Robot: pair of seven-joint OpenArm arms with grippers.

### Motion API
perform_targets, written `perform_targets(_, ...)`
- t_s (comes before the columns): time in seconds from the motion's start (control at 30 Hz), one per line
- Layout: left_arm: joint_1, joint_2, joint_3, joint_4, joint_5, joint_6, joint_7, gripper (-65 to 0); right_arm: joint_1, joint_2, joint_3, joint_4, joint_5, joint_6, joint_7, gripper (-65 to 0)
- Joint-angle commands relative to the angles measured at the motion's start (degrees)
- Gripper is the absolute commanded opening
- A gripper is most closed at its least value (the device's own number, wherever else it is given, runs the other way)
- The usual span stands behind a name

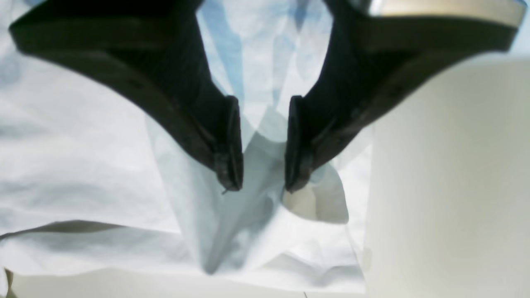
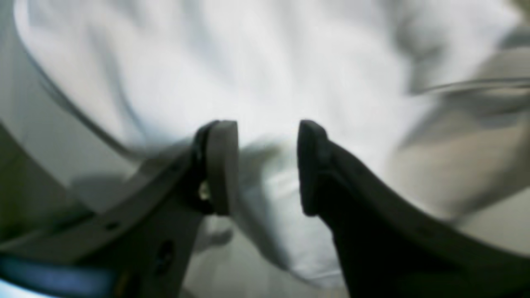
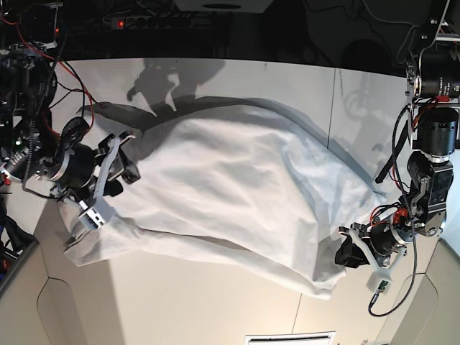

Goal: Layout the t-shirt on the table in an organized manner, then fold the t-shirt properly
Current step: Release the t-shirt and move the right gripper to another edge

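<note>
The white t-shirt [image 3: 230,187] lies stretched and wrinkled across the table [image 3: 215,302], from the left gripper to the right one. My left gripper [image 3: 352,253] is at the shirt's right end. In the left wrist view the left gripper [image 1: 263,182] is open, with a raised ridge of the t-shirt [image 1: 83,157] running under the gap. My right gripper [image 3: 122,167] sits at the shirt's left end. Seen from its wrist, the right gripper [image 2: 267,140] is open too, and a fold of the t-shirt [image 2: 265,62] lies between its fingers [image 2: 223,165] without being pinched.
Bare table [image 1: 447,186] shows to the right of the cloth in the left wrist view. Cables and dark equipment [image 3: 144,18] line the far edge. A thin seam [image 3: 334,93] crosses the tabletop. A white slip [image 3: 291,338] lies at the near edge.
</note>
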Motion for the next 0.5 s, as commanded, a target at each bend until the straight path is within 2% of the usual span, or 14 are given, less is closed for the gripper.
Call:
perform_targets(0.0, -1.8, -0.8, -0.3, 0.8, -0.9, 0.2, -1.0, -43.7, 0.6, 0.5, 2.1, 2.3, 1.1, 0.2, 1.1, -41.0)
perform_targets(0.13, -1.8, -0.8, -0.3, 0.8, -0.9, 0.2, -0.4, -43.7, -1.5, 0.5, 9.2, 4.2, 3.9, 0.2, 0.6, -41.1)
perform_targets(0.23, -1.8, -0.8, -0.3, 0.8, -0.9, 0.2, -0.2, -43.7, -5.5, 0.5, 13.5, 4.2, 7.8, 0.2, -2.1, -41.2)
perform_targets(0.37, -1.8, -0.8, -0.3, 0.8, -0.9, 0.2, -0.2, -43.7, -11.9, 0.5, 18.1, 4.3, 13.9, 0.3, -7.3, -46.2)
perform_targets(0.47, -1.8, -0.8, -0.3, 0.8, -0.9, 0.2, -0.2, -43.7, -17.0, 0.5, 20.9, 4.3, 15.1, 0.3, -7.6, -46.4)
